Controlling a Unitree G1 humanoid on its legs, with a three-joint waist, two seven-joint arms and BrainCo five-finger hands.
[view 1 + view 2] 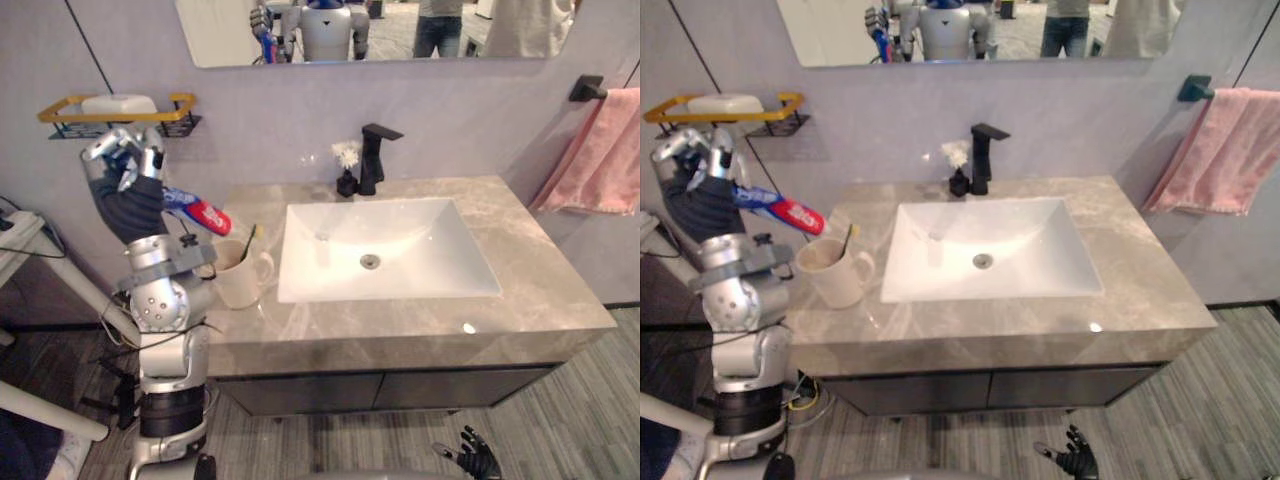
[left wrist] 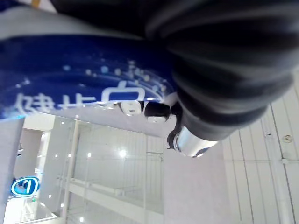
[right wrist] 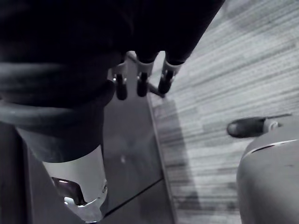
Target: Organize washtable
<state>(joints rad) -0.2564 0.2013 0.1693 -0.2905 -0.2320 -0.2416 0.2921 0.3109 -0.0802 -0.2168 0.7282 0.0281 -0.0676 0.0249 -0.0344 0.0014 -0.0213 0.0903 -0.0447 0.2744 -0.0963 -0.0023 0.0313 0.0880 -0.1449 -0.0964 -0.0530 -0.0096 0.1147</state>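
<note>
My left hand (image 1: 127, 163) is raised at the left end of the marble counter (image 1: 400, 320), its fingers curled round a blue, white and red toothpaste tube (image 1: 200, 212). The tube slants down to the right, with its red end just above a cream mug (image 1: 240, 278). The mug stands on the counter left of the sink and holds a thin toothbrush (image 1: 847, 238). In the left wrist view the blue tube (image 2: 88, 70) lies against the palm. My right hand (image 1: 476, 456) hangs low in front of the cabinet, with straight fingers (image 3: 140, 84) and nothing in them.
A white sink basin (image 1: 385, 250) is set in the middle of the counter. Behind it stand a black faucet (image 1: 373, 155) and a small black vase of white flowers (image 1: 346, 170). A yellow wall shelf (image 1: 115, 112) carries a white soap. A pink towel (image 1: 600, 150) hangs at the right.
</note>
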